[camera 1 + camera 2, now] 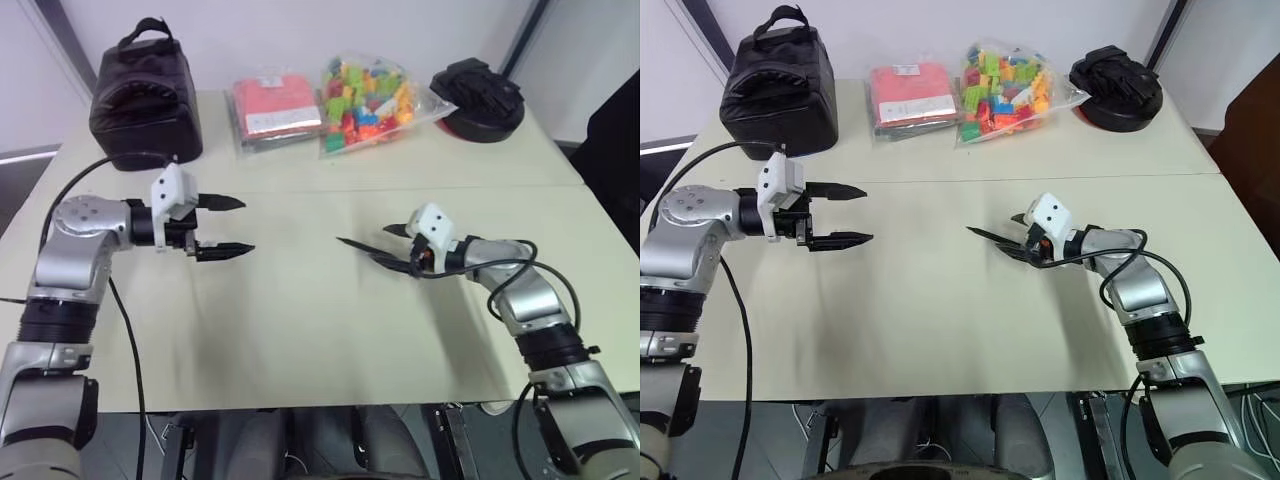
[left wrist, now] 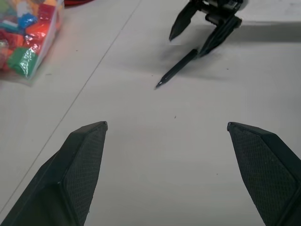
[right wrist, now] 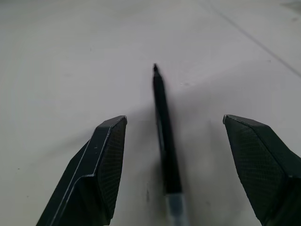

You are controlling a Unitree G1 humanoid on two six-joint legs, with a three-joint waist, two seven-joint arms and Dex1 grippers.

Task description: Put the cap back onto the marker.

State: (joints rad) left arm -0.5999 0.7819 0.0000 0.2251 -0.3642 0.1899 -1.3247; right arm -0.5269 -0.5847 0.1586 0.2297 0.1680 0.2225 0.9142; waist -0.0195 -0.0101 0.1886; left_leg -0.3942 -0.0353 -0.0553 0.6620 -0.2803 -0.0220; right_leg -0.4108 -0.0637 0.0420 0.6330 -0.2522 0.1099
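In the left eye view we see the marker [image 1: 372, 252] lying flat on the tabletop [image 1: 300, 330], on the right half. Its long axis runs from the right tool [image 1: 392, 247] toward the middle of the tabletop, and the pointed tip looks to the robot's left. The right tool sits low over the rear part of the marker. The left tool [image 1: 232, 227] hangs well apart from it, on the other side, with its fingers pointing across to the right. So the right arm is clearly the nearer one.

In the right eye view the same relation holds: the right arm is stretched forward and inward with the elbow out. The left arm is held higher, level with the tabletop.

In the left wrist view we see the left tool [image 2: 167, 126] with its two fingers spread wide and nothing between them. The marker tip points almost straight at this tool.

In the right wrist view the right tool [image 3: 174, 121] stands open with one finger on each side of the marker [image 3: 165, 136]. The fingers do not touch it, so nothing is held. A pale band shows at the near end of the marker.

We cannot find the cap in these views. We judge that closing the right tool on the marker is the coming move.
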